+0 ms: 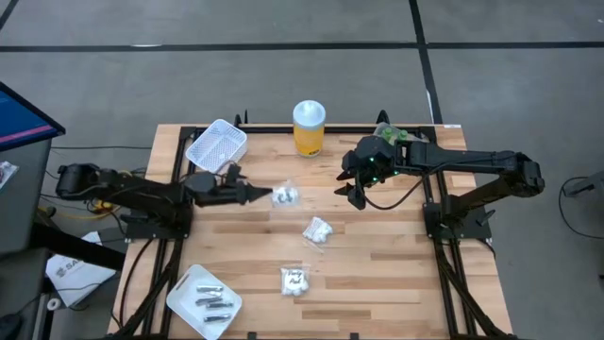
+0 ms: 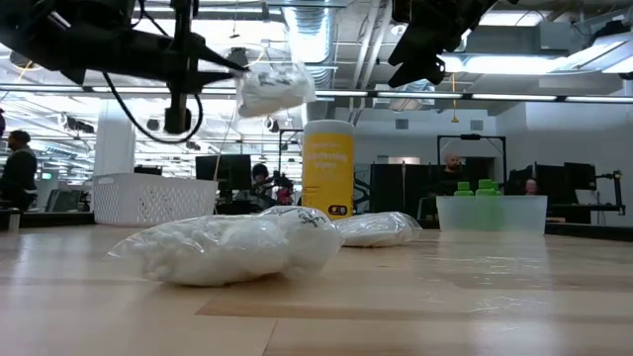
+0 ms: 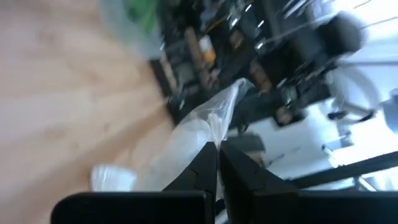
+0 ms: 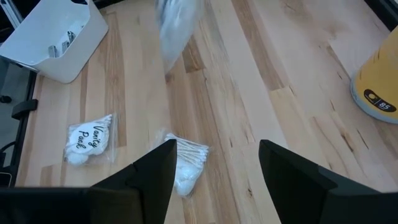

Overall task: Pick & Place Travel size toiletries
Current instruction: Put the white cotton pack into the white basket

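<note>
White packet [image 1: 285,195] is the piece in hand: left gripper [image 1: 267,195] has it pinched by one edge, up off the table, mid-table just ahead of the white mesh tray [image 1: 216,144].

High view: two more packets lie on the wood, one [image 1: 318,230] near centre, one [image 1: 295,280] nearer the front edge. Slim silvery tubes [image 1: 211,302] sit in the front-left white tray [image 1: 186,286]. Right gripper [image 1: 355,190] hangs beside the yellow jar [image 1: 309,127], fingers apart, holding nothing.

Low view: the held packet [image 2: 274,88] dangles well above the tabletop, sagging below the pinch. Clear tub [image 2: 491,212] with green pieces [image 2: 485,186] at far right.

Left wrist view: fingers [image 3: 202,167] closed together on the bag's film [image 3: 214,118], contents hanging clear of the pads. Thin grip, only plastic in the pinch.

Right wrist view: jaws wide, the two resting packets [image 4: 91,138] [image 4: 185,160] below, carried one blurred above.

My read on the carry: move slowly, no sharp wrist turns, as film can slip. Keep height until over the destination, lower close, then release. Which container it belongs in I can't tell.
</note>
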Tool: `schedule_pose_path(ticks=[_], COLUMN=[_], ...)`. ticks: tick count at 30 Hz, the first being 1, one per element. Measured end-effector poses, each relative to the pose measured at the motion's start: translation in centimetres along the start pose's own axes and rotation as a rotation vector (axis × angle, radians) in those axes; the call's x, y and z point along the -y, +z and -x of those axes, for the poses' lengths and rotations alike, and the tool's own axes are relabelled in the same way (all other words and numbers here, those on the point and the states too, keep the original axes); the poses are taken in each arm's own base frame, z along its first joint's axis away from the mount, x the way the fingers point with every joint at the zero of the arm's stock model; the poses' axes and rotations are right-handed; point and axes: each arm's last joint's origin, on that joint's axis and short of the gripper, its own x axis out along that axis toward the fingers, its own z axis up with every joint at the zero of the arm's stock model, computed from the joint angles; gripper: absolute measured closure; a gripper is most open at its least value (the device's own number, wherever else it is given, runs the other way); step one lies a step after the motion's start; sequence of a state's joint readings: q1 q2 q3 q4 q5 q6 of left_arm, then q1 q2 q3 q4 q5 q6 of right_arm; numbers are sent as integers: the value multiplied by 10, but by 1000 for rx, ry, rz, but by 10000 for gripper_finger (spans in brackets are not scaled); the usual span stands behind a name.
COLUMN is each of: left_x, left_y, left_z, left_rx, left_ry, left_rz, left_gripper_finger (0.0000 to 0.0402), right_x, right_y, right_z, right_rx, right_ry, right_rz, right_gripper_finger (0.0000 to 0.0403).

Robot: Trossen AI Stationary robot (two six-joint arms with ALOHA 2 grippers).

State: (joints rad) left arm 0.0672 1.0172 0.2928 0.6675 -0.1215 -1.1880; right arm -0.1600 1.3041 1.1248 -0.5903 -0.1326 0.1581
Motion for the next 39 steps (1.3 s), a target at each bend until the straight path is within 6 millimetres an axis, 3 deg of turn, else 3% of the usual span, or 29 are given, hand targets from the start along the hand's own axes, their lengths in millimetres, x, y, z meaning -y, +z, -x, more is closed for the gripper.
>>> schedule_pose_path(ticks=[13, 21, 29, 39], left_x=[18, 35, 26, -3], left_y=[47, 78, 103, 109], left_z=[26, 31, 34, 44], left_rx=[265, 424, 487, 511], left_ry=[-103, -89, 282, 660], left_rz=[-131, -302, -463, -492], left_gripper_finger=[401, 401, 401, 401], right_x=[0, 0, 0, 0], right_y=[0, 1, 1, 1], right_z=[0, 0, 0, 0], right_rx=[4, 10, 9, 7], right_ry=[1, 2, 1, -1], right_rz=[9, 9, 9, -18], right_gripper_finger=[182, 182, 182, 182])
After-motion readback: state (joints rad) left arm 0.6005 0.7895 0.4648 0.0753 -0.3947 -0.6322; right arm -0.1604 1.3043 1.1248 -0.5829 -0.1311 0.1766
